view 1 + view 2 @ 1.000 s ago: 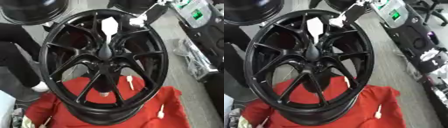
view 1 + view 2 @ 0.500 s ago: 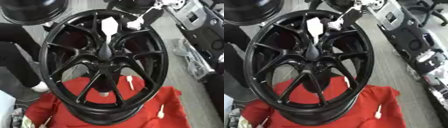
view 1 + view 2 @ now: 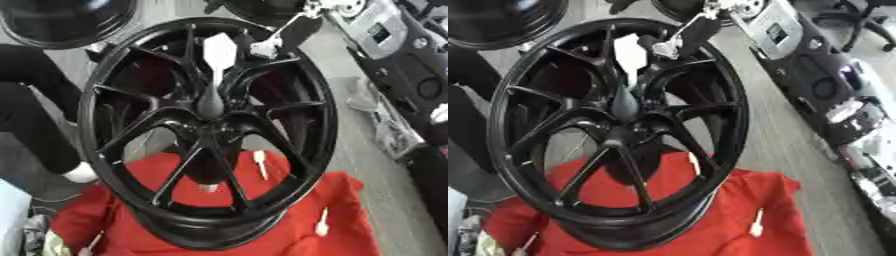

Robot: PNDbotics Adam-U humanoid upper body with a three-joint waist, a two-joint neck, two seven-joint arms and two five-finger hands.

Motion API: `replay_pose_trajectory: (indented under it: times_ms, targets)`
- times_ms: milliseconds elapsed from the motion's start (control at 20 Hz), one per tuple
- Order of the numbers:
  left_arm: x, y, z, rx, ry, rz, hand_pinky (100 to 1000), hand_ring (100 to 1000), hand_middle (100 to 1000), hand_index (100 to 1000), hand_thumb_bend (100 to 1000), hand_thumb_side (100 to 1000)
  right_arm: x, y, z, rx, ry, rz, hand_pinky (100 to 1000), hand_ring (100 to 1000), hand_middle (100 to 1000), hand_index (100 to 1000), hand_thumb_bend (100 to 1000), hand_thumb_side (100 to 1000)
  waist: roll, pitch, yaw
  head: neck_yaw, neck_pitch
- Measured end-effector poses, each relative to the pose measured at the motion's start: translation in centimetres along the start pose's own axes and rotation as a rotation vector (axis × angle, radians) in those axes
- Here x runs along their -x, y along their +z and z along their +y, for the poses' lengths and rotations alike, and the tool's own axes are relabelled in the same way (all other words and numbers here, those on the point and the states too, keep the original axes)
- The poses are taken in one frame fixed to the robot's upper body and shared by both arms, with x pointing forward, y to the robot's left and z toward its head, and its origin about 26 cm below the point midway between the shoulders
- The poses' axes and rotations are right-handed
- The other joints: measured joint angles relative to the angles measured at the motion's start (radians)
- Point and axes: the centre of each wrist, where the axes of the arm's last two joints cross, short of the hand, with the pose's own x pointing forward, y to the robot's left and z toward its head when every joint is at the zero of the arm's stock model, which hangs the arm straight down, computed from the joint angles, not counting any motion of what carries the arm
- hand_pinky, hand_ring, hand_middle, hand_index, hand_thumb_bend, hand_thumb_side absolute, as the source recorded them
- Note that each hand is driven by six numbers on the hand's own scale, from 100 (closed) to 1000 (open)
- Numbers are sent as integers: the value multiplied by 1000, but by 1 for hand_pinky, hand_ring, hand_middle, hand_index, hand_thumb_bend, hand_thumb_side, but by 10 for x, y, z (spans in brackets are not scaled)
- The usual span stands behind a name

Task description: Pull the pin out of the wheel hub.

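Note:
A black multi-spoke wheel hub [image 3: 131, 125] lies face up on a red cloth [image 3: 289, 235]. A white pin [image 3: 218, 52] with a flat, wide head sticks out of the hub's centre [image 3: 210, 106], head pointing up. My right arm comes in from the upper right. Its hand [image 3: 265, 48] hangs by the rim's top, just right of the pin's head and apart from it. It is dark with pale parts, and blur hides how it is held. My left hand shows in neither view.
Three white pins lie on the cloth [image 3: 260, 163], [image 3: 321, 223], [image 3: 92, 243]. Another dark wheel [image 3: 66, 22] lies at the top left. A person's dark leg and white shoe [image 3: 79, 172] stand at the left. Machines and cases [image 3: 815, 65] fill the right side.
My right hand has come down and left, closer to the pin's head. The wheel and the pin have stayed put.

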Motion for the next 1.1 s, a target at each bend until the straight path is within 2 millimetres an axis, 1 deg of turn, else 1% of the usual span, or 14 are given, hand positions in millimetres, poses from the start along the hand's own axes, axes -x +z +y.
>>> replay_pose_trajectory:
  times_ms: [100, 600, 850, 1000, 1100]
  targets:
    - [0, 0, 0, 0, 0, 0, 705, 711, 623, 677, 100, 752, 0, 0, 0, 0, 0, 0, 1000, 954, 899, 982, 100, 284, 0, 1, 0, -1, 0]
    - [0, 0, 0, 0, 0, 0, 706, 711, 623, 676, 100, 753, 5, 2, 3, -1, 3, 21, 1000, 955, 895, 984, 100, 310, 0, 8, 8, -11, 0]
    - [0, 0, 0, 0, 0, -1, 707, 710, 623, 676, 100, 754, 10, 2, 6, 3, 7, 31, 1000, 946, 889, 985, 100, 345, -1, 12, 16, -16, 0]
    - [0, 0, 0, 1, 0, -1, 707, 710, 622, 676, 100, 755, 12, 2, 8, 1, 8, 37, 1000, 939, 885, 987, 100, 317, -4, 14, 20, -17, 0]
    - [0, 0, 0, 1, 0, -1, 708, 710, 622, 676, 100, 755, 13, 2, 10, -2, 6, 38, 1000, 938, 883, 987, 100, 272, -5, 14, 20, -17, 0]
